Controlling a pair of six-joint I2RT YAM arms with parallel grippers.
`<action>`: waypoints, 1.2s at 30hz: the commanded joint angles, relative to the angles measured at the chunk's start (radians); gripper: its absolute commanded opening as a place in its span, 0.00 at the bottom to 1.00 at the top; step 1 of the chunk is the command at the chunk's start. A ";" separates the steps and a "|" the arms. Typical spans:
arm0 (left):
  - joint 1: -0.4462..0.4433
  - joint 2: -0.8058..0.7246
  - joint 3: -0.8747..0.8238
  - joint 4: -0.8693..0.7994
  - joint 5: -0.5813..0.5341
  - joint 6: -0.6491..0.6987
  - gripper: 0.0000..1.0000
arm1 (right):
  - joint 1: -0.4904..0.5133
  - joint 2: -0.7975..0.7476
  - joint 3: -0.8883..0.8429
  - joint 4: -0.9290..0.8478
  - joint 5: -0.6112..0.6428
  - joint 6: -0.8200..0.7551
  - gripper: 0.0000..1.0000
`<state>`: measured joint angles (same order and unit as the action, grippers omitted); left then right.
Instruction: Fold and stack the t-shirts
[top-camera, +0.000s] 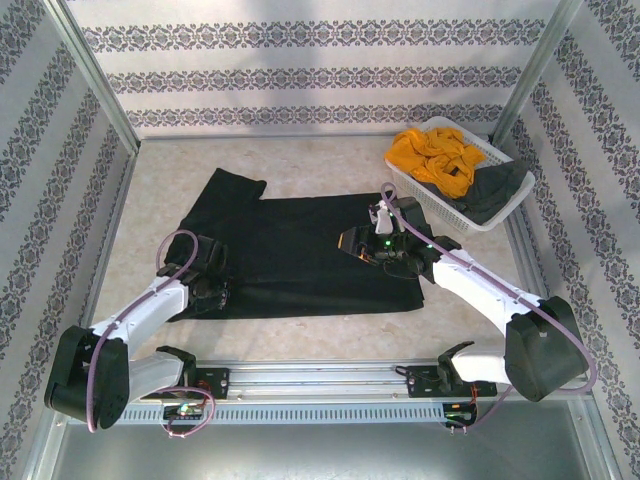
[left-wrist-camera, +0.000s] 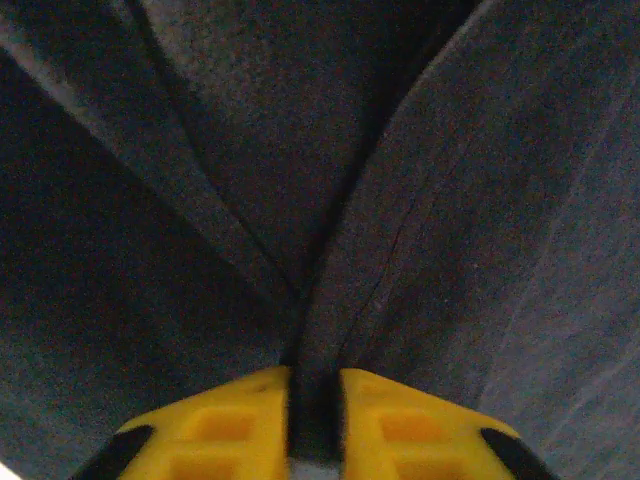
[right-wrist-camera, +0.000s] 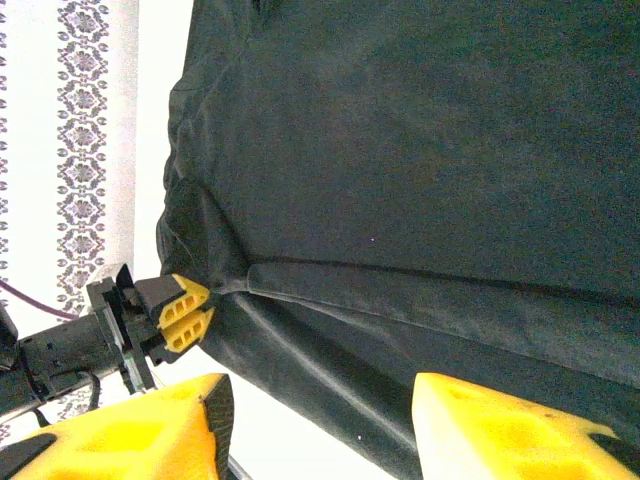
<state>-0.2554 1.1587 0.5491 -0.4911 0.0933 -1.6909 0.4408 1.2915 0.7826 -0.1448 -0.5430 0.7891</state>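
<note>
The large black t-shirt (top-camera: 290, 250) lies spread across the middle of the table. My left gripper (top-camera: 215, 290) sits at its near left part, shut on a pinched ridge of the black cloth (left-wrist-camera: 420, 200) between its yellow fingers (left-wrist-camera: 230, 420). In the right wrist view the left gripper (right-wrist-camera: 188, 312) grips the shirt's edge, with creases running from the pinch. My right gripper (top-camera: 358, 242) hovers over the shirt's right part (right-wrist-camera: 400, 150), open, with nothing between its fingers (right-wrist-camera: 480, 430). The mustard-yellow t-shirt (top-camera: 435, 160) and the dark grey t-shirt (top-camera: 495, 190) lie crumpled in the basket.
The white slatted basket (top-camera: 500, 215) stands at the back right, just behind the right arm's wrist. Patterned walls and metal posts enclose the table on three sides. Bare tabletop (top-camera: 300, 325) runs along the shirt's near hem and behind it.
</note>
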 joint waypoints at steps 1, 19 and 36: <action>-0.011 0.028 0.056 0.018 -0.030 0.025 0.05 | -0.009 0.009 0.004 0.009 -0.010 0.010 0.50; -0.030 0.552 0.609 -0.130 0.044 0.570 0.00 | -0.067 0.011 0.024 -0.029 -0.034 0.018 0.46; 0.006 0.368 0.559 -0.227 -0.061 0.619 0.35 | -0.137 -0.048 -0.049 -0.165 0.156 0.054 0.39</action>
<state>-0.2852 1.6081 1.1755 -0.6632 0.0505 -1.0328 0.3416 1.2789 0.7731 -0.2367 -0.4908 0.8120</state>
